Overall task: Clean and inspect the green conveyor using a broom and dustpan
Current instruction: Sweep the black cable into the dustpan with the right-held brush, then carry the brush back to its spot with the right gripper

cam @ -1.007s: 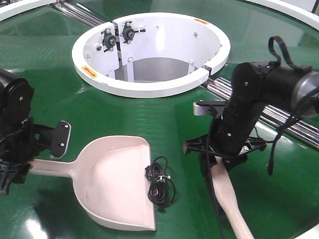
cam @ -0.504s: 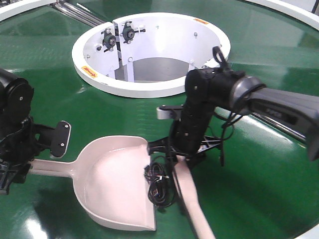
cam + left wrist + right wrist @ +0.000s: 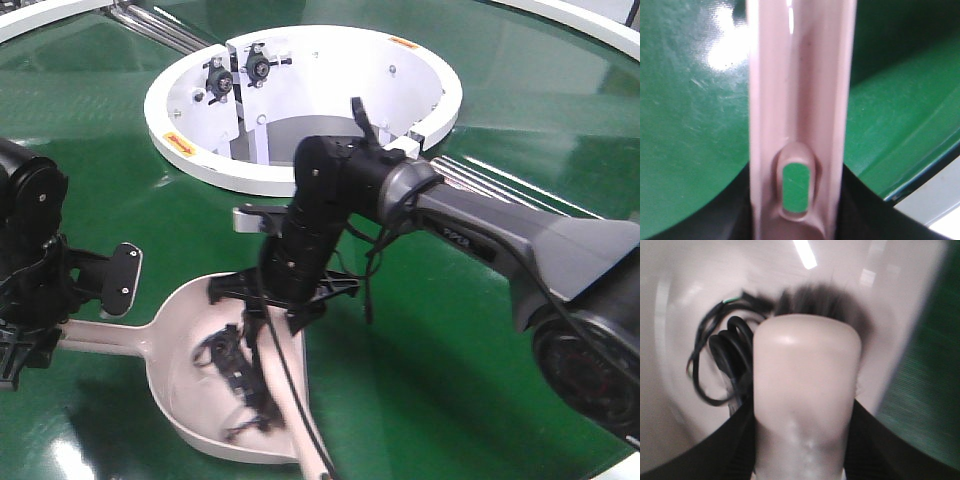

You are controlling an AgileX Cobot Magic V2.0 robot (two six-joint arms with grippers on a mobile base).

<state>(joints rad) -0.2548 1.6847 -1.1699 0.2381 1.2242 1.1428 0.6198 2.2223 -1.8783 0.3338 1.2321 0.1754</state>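
Over the dustpan (image 3: 180, 350), the right gripper (image 3: 277, 300) is clenched on the broom (image 3: 293, 405). The right wrist view shows black gripper parts on both sides of the pale pink handle. The broom's head points down into the dustpan. Its dark bristles are blurred against the pan's floor, so I cannot tell whether they touch it. A tangled black cable (image 3: 235, 365) lies inside the dustpan, just beside the bristles and toward the handle side of the pan.

At the dustpan's handle end, the left gripper (image 3: 35, 335) is grasping the handle. The left wrist view shows the pink handle running straight between the dark gripper parts, with green showing through its hanging slot. The dustpan rests on the green surface (image 3: 450, 390), its mouth facing away from the left gripper.

Beyond the dustpan, well apart from it, a white ring (image 3: 300, 180) is set into the surface around a round opening. Metal rollers (image 3: 480, 185) show in the surface beside the ring, on the far side of the right arm from the dustpan.
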